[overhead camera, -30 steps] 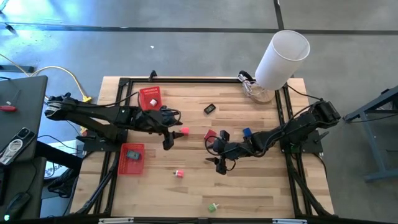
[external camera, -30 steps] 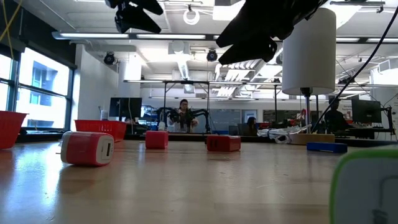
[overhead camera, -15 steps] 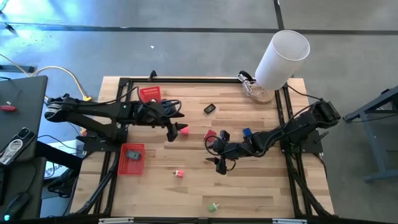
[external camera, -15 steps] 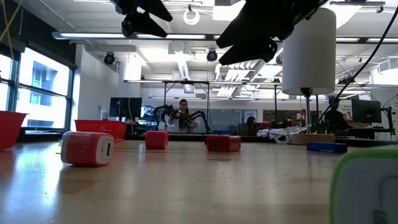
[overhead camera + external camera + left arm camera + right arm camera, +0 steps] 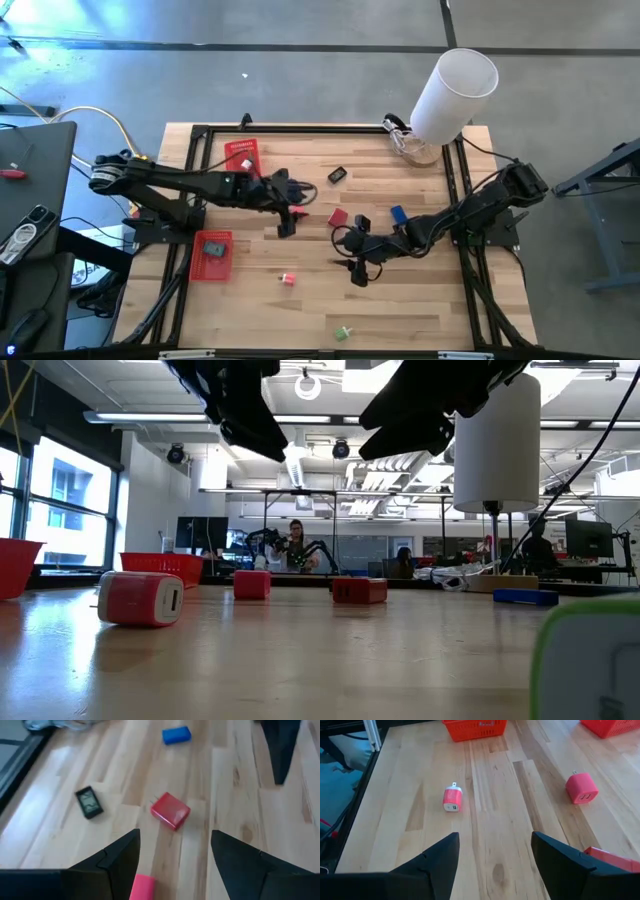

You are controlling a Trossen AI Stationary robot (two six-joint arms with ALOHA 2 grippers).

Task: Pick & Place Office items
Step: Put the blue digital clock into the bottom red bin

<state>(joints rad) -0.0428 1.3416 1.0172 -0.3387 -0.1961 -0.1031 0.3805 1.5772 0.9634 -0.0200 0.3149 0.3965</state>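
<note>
2 red mesh baskets [image 5: 241, 156] sit at the left side of the wood-plank table [image 5: 300, 310]; the near one [image 5: 211, 256] holds a small grey-teal piece [image 5: 214, 247], can't tell what's in the far one. Rest of the office items are loose on the planks: a blocky red cube [image 5: 170, 810], a flat blue piece [image 5: 176, 734], a black slab [image 5: 89, 802], a pink plug-like block [image 5: 581, 788], a pink-and-white one [image 5: 452, 799], a green one [image 5: 342, 332]. Left gripper [image 5: 287, 214] hangs mid-table with fingers [image 5: 112, 857] spread, gripping nothing. Right gripper [image 5: 358, 262] is just right of it, fingers [image 5: 436, 855] apart and empty. White smooth cylinder [image 5: 453, 94] stands at the far right corner.
</note>
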